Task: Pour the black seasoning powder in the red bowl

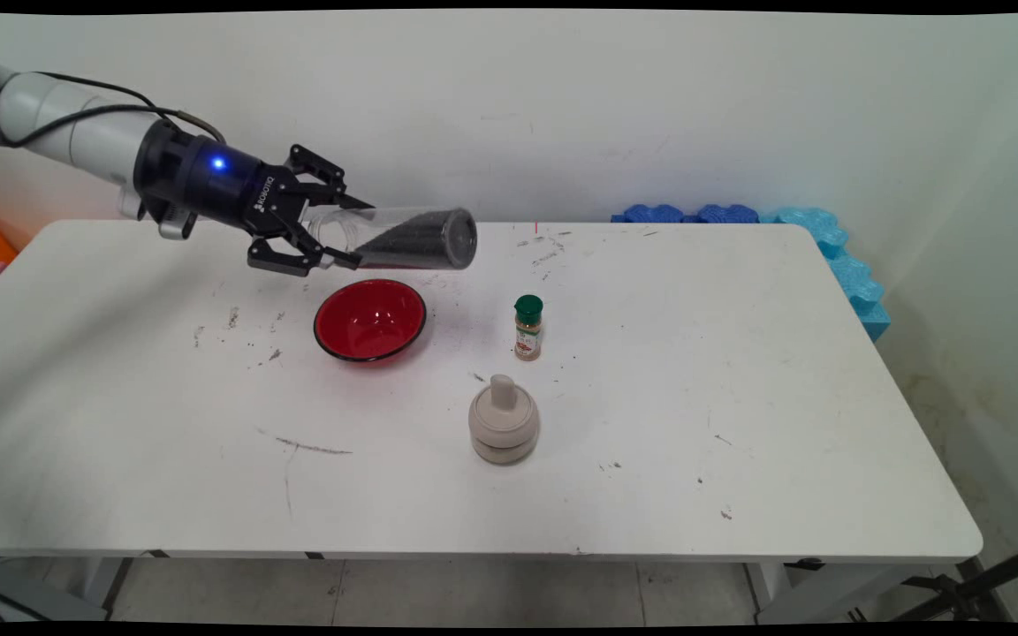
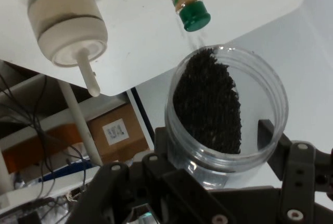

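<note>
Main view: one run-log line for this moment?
tool shut on clear jar | jar on its side, dark grains inside | above red bowl | spice bottle, lidded pot on table

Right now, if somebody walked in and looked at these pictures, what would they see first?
Probably the clear jar of black grains, lying sideways in the air, clamped in the black end effector above the table's far side. Right under it sits a bright red bowl on the white table. To the right of the bowl stand a little green-capped spice bottle and a beige pot with a knob.
</note>
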Tool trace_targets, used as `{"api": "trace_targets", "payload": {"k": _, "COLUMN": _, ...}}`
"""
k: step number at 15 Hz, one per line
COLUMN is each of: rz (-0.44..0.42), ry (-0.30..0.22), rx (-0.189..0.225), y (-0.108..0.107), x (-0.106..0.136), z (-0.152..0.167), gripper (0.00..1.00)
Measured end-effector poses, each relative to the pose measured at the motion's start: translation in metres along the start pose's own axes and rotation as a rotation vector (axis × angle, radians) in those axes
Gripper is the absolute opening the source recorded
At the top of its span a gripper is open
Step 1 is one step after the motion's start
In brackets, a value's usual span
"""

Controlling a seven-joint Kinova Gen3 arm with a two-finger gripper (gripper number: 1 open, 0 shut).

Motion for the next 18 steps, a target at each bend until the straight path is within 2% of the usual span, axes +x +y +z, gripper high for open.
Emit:
{"api": "trace_targets", "payload": {"k": 8, "rz": -0.05, "ry": -0.018, "rx": -0.022, "y": 0.0008, "x": 0.0006, "z": -0.0011, "gripper": 0.0}}
{"api": "trace_targets", "payload": {"k": 18, "rz": -0.072, "ry": -0.026, "rx": -0.034, "y": 0.0012, "x": 0.0017, "z": -0.0023, "gripper": 0.0}}
